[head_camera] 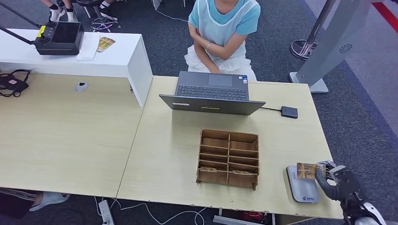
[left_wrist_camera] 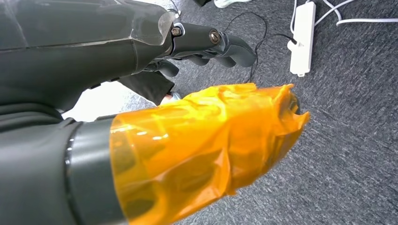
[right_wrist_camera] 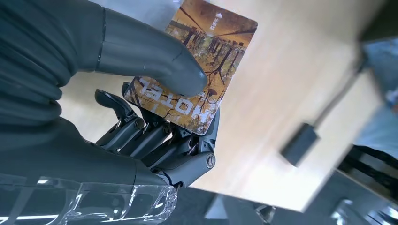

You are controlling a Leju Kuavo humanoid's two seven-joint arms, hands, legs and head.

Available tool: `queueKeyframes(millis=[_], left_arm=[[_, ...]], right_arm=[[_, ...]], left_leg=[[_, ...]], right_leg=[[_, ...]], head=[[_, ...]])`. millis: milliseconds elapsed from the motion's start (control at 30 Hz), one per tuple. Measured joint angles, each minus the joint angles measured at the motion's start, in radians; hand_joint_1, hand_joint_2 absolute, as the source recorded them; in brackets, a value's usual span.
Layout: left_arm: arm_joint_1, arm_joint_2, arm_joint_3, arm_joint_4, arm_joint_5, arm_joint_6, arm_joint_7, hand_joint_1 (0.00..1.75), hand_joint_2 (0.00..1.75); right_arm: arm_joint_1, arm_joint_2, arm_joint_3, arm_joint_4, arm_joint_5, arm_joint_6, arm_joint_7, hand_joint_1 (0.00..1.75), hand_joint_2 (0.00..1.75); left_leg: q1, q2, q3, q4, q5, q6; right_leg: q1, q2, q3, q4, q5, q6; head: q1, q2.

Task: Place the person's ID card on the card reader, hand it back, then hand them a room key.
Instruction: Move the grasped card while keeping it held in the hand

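Brown and gold, the card (right_wrist_camera: 202, 70) carries a picture of bare trees and the word "HOTEL" in pale capitals, read in the right wrist view. The right hand (head_camera: 334, 182) pinches it, thumb (right_wrist_camera: 155, 65) on the printed face and the darker fingers (right_wrist_camera: 155, 136) behind, holding it above the grey card reader (head_camera: 302, 190) at the table's (head_camera: 169, 154) near right corner. To the left of the reader stands a wooden compartment box (head_camera: 228, 158), with an open laptop (head_camera: 212, 93) beyond it and a person in a light blue top (head_camera: 224, 28) seated behind. The left hand (left_wrist_camera: 206, 44) hangs over grey carpet near a white power strip (left_wrist_camera: 301, 40), fingers curled loosely, holding nothing; orange tape (left_wrist_camera: 202, 150) wraps its thumb.
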Motion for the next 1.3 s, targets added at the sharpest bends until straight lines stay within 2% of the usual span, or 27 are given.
queueKeyframes(millis=[267,433,500,600,700,833,933,1033,1200,1300], left_arm=[[0.0,-0.001,0.0,0.0,0.0,0.003,0.007,0.0,0.0],[-0.001,-0.002,0.0,0.0,0.0,0.004,0.008,0.0,0.0],[-0.002,-0.002,0.0,0.0,0.0,0.004,0.008,0.0,0.0],[-0.007,-0.002,-0.001,0.0,0.0,0.004,0.008,0.0,0.0],[-0.011,-0.001,-0.004,0.0,0.0,0.008,-0.005,0.0,0.0],[-0.014,-0.001,-0.012,0.0,0.0,0.009,-0.027,0.0,0.0],[-0.015,-0.001,-0.019,0.0,0.0,0.008,-0.034,0.0,0.0],[-0.017,-0.001,-0.028,0.0,0.0,0.008,-0.04,0.0,0.0],[-0.02,-0.002,-0.038,0.0,0.0,0.007,-0.056,0.0,0.0],[-0.021,-0.002,-0.042,0.0,0.0,0.007,-0.064,0.0,0.0]], right_arm=[[-0.016,0.027,-0.097,-0.246,-0.096,-0.036,-0.048,1.75,1.75],[-0.087,0.055,-0.101,-0.368,-0.034,-0.161,-0.064,1.75,1.75],[-0.142,0.065,-0.075,-0.399,0.049,-0.25,-0.048,1.75,1.75],[-0.241,0.069,-0.005,-0.421,0.212,-0.374,0.003,1.75,1.75],[-0.366,0.056,0.089,-0.418,0.458,-0.456,0.082,1.75,1.75],[-0.545,0.031,0.226,-0.384,0.746,-0.489,0.182,1.75,1.75],[-0.679,0.028,0.33,-0.321,0.92,-0.47,0.263,1.75,1.75],[-0.804,0.036,0.432,-0.234,1.031,-0.418,0.314,1.75,1.75],[-1.04,0.092,0.641,0.001,1.243,-0.274,0.383,1.75,1.75],[-1.137,0.128,0.751,0.172,1.303,-0.24,0.407,1.75,1.75]], left_leg=[[0.0,0.0,-0.001,0.0,0.0,0.0],[0.0,0.001,-0.001,0.0,0.0,0.0],[0.0,0.001,-0.001,0.0,0.0,0.0],[0.0,0.003,0.0,0.0,0.001,0.0],[0.0,0.003,0.0,0.0,0.002,-0.001],[0.0,0.003,-0.001,0.0,0.002,-0.001],[0.0,0.002,-0.001,0.0,0.002,-0.001],[0.0,0.001,-0.002,0.0,0.002,-0.002],[0.001,0.001,-0.002,0.0,0.004,-0.003],[0.001,-0.002,-0.003,0.0,0.004,-0.003]], right_leg=[[0.0,0.0,-0.001,0.0,0.0,0.0],[0.0,0.001,-0.001,0.001,0.0,0.0],[0.0,0.002,-0.001,0.001,0.0,0.0],[0.0,0.003,0.0,0.001,0.001,-0.001],[0.0,0.004,-0.001,0.002,0.002,-0.001],[0.0,0.003,-0.001,0.002,0.002,-0.002],[0.0,0.004,-0.002,0.002,0.002,-0.002],[0.0,0.002,-0.002,0.003,0.002,-0.002],[0.0,0.002,-0.003,0.003,0.003,-0.003],[0.001,-0.001,-0.003,0.003,0.003,-0.003]], head=[[0.0,0.0],[0.0,0.0],[0.0,0.0],[0.0,0.0],[0.0,0.0],[0.0,0.0],[0.0,0.0],[0.0,0.0],[0.0,0.0],[0.0,0.0]])
